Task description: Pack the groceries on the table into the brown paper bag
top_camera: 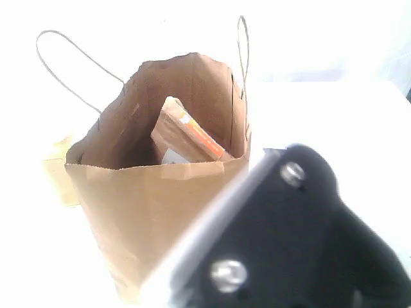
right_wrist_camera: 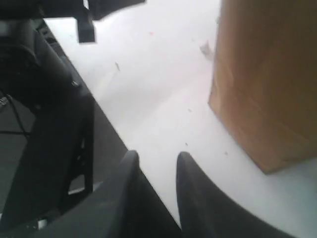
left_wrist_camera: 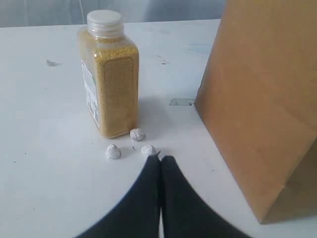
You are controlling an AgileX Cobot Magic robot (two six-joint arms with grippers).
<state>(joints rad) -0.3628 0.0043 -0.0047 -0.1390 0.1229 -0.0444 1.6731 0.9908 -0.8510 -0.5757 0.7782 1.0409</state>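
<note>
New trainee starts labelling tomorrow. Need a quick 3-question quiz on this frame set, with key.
1. True or false: the yellow-grain bottle lies on its side.
2. Pick one: the left gripper is A) shut and empty, B) wide open, C) gripping the bottle.
3. Fill in: the one item visible inside the brown paper bag is the ____.

Key:
1. False, it stands upright.
2. A.
3. brown orange-labelled pouch.

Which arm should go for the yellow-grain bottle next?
Left, likely: the left claw, shut, points at the yellow-grain bottle close by; the right claw faces only table and the brown paper bag.
</note>
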